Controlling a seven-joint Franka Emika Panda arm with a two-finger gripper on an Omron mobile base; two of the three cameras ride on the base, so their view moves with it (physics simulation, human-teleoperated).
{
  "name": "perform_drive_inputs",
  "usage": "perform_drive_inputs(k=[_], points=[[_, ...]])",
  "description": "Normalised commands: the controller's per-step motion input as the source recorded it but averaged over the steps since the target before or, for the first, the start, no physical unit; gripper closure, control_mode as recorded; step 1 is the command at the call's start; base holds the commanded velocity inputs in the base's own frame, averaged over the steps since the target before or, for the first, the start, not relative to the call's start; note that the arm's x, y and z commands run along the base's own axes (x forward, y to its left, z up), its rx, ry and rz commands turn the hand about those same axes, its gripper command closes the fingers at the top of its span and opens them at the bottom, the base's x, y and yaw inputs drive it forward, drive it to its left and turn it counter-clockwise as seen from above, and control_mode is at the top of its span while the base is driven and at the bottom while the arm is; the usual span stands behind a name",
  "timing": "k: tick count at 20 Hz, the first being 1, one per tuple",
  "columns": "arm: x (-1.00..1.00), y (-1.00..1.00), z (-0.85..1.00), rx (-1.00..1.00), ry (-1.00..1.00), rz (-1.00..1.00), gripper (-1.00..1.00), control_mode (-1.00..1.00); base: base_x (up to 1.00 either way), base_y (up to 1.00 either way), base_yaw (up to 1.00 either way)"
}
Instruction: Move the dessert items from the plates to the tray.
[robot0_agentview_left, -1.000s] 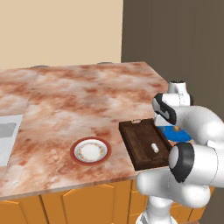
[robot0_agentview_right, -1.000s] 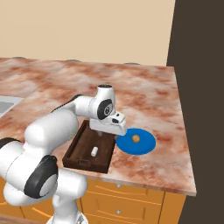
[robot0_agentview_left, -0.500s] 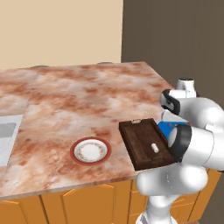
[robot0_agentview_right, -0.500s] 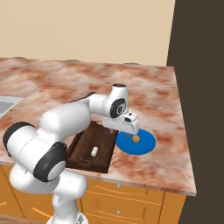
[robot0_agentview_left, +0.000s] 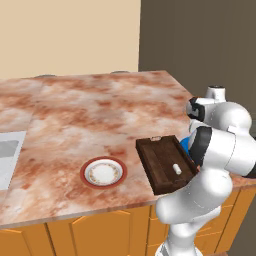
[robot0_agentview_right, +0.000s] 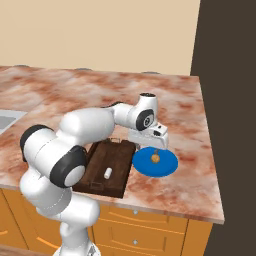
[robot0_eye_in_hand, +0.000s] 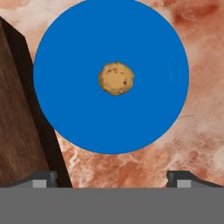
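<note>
Dessert items: a small white cylinder (robot0_agentview_right: 108, 173) is lying inside the tray, toward its front end; a golden-brown ball (robot0_eye_in_hand: 116, 78) is sitting at the centre of the blue plate.
Tray: the dark brown wooden tray (robot0_agentview_right: 98, 170) is resting near the front edge of the tabletop, its long side running away from the edge, with a small metal handle showing at its far end.
Blue plate: the blue plate (robot0_agentview_right: 169, 164) is lying just beside the tray, on the side nearer the dark wall; in the hand view its rim is coming very close to the tray's edge, and whether they are touching cannot be told.
Patterned plate: the white plate with a red-brown rim (robot0_agentview_left: 102, 172) is sitting well apart from the tray on its other side, close to the front edge, with nothing on it.
Gripper: the gripper (robot0_agentview_right: 156, 150) is hanging directly over the blue plate, pointing down at the ball and not touching it.
Jaws: spread wide, with the two dark tips (robot0_eye_in_hand: 43, 177) showing far apart at the bottom of the hand view and nothing between them.
Tabletop: the reddish marbled tabletop (robot0_agentview_left: 90, 115) is stretching back to a beige wall, with a dark wall rising at its far right end.
</note>
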Motion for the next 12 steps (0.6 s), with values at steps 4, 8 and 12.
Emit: perform_drive_inputs(k=[4, 8, 12], points=[[0.30, -0.21, 0.00, 0.00, 0.00, 0.00, -1.00, -1.00, 0.00, 0.00, 0.00], [0.15, -0.11, -0.09, 0.00, -0.01, 0.00, -1.00, -1.00, 0.00, 0.00, 0.00], [0.11, 0.00, -0.24, 0.00, -0.02, 0.00, -1.00, -1.00, 0.00, 0.00, 0.00]])
